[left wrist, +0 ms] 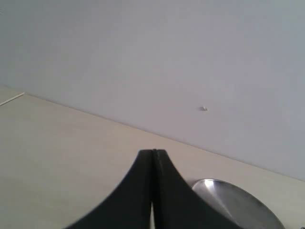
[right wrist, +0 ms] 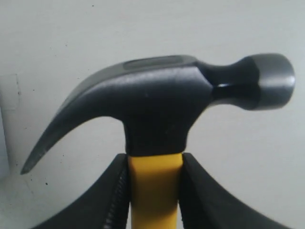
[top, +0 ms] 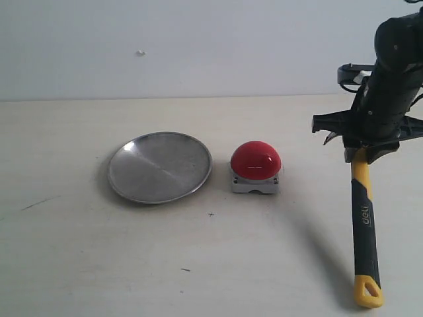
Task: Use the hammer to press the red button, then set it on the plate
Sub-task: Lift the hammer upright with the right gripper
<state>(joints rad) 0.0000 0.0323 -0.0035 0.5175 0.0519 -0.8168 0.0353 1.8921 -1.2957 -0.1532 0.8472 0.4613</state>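
1. Right pincer (right wrist: 153, 191) clamps the hammer (top: 363, 218) on the yellow neck just under the head; judged a grip chosen to steer the striking face.
2. Hammer at right edge of exterior frame, handle trailing to lower right.
3. Button (top: 256, 160) centre, plate (top: 160, 166) just left of it, apart.
4. Left pincer (left wrist: 153, 191) shut, empty, held well above the table.
5. Right arm comes down from upper right, well apart from button.

The right gripper (right wrist: 153, 191) is clamped on the hammer (top: 365, 224) just below its head, both black fingers (right wrist: 205, 200) pressing the yellow neck. Its dark arm (top: 393, 72) descends onto the hammer from above. The left gripper (left wrist: 153, 157) has its 2 fingers pressed together, holding nothing.
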